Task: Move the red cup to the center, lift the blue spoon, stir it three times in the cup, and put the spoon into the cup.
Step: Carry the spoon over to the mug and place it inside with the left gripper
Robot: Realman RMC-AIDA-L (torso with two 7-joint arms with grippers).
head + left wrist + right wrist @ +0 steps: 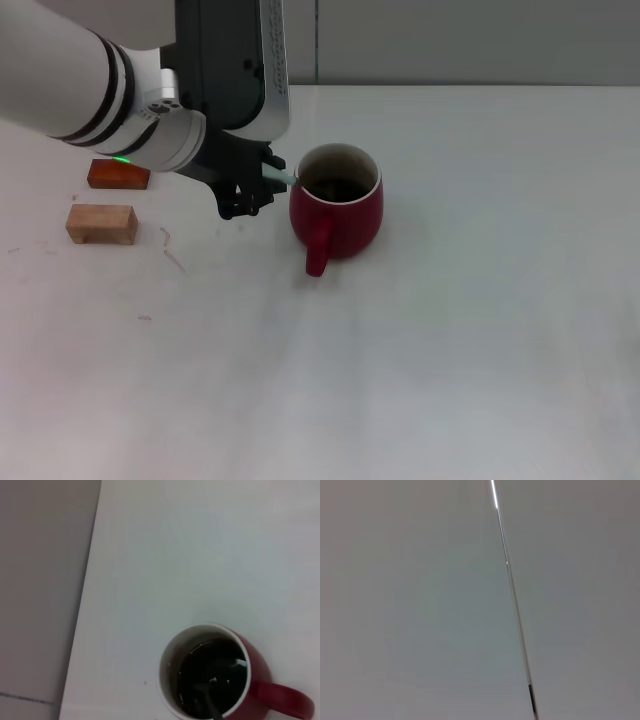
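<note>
No brand, label or readable writing anywhere. Left gripper [262,188]: black, hard-edged, hung from a white arm with black rings and a green light, closed on the pale-blue handle of the blue spoon [282,175]. Red cup [337,204] just beside the gripper on its right, nearly touching: rounded glossy dark-red ceramic with white rim, dark inside, red loop handle turned toward the robot. Spoon slanting from the gripper over the near rim and down into the cup; in the left wrist view, red cup [214,679] from above, with the thin grey neck and bowl of the blue spoon [212,705] sunk in the dark, glinting interior. Off to the gripper's left, well apart, two small blocks: a reddish-brown block [118,174] and, closer to the robot, a pale tan block [101,223], both matt and box-shaped. Worktop [470,330] white, smooth, faintly scuffed and specked. Grey wall [470,40] beyond its far edge. Right gripper out of sight; right wrist view only plain grey panels split by a thin bright seam.
</note>
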